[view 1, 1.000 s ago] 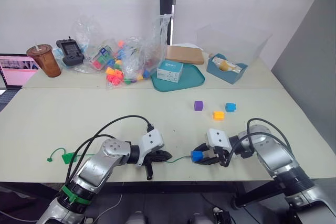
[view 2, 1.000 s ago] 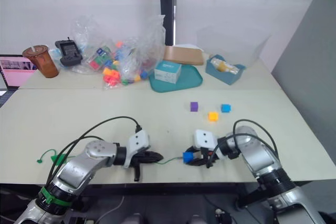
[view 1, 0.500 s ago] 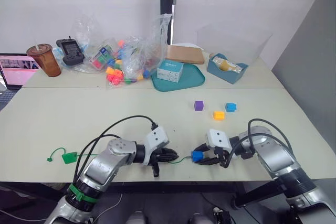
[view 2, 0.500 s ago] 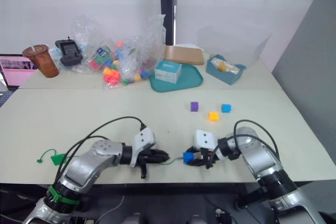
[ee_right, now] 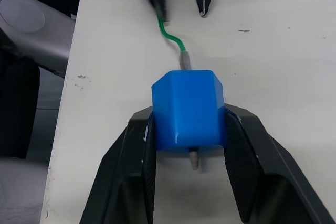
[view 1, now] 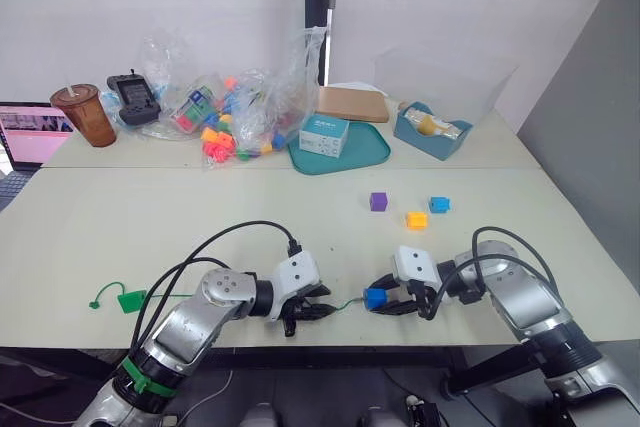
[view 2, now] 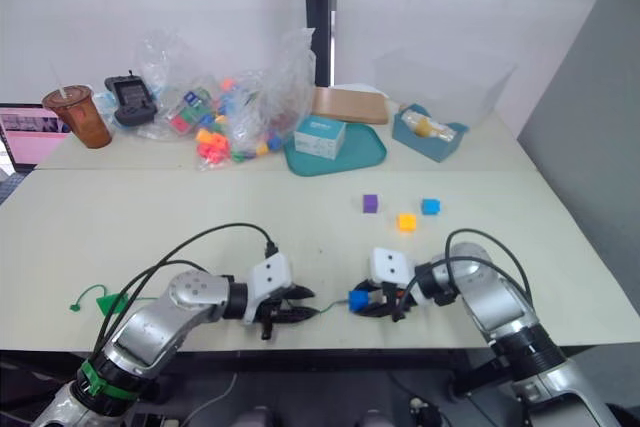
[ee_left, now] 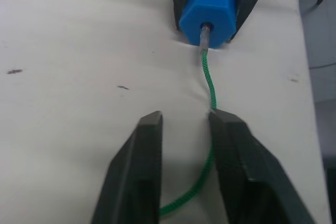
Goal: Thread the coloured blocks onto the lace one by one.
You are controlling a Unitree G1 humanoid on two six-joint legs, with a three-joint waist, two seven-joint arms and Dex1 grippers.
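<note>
Your right gripper (ee_right: pixel 188 145) is squeezing a blue block (ee_right: pixel 188 113) between its two fingers, low over the table (view 1: pixel 200 217) near the front edge. The stiff tip of the lace (ee_left: pixel 209 80) is going right through the block's hole, and a little bit of the tip is poking out the far side. Your left gripper (ee_left: pixel 185 129) is sitting with its fingers apart, so it is not pinching anything. The green lace is lying on the table next to one finger, maybe touching it. The two grippers are pointing at each other, close together. The lace is running back under your left arm to its green tab (view 1: pixel 130 300) near the table's left front edge. A purple block (view 1: pixel 378 201), an orange block (view 1: pixel 416 219) and another blue block (view 1: pixel 439 204) are sitting near each other on the table, behind your right gripper. At the back, clear bags (view 1: pixel 235 97) are holding lots of bright toy pieces. A teal tray (view 1: pixel 372 150) is holding a small box (view 1: pixel 324 134). A blue bin (view 1: pixel 415 137) is holding something wrapped up, and you cannot tell what it is. A cup (view 1: pixel 84 114) is standing far left.
</note>
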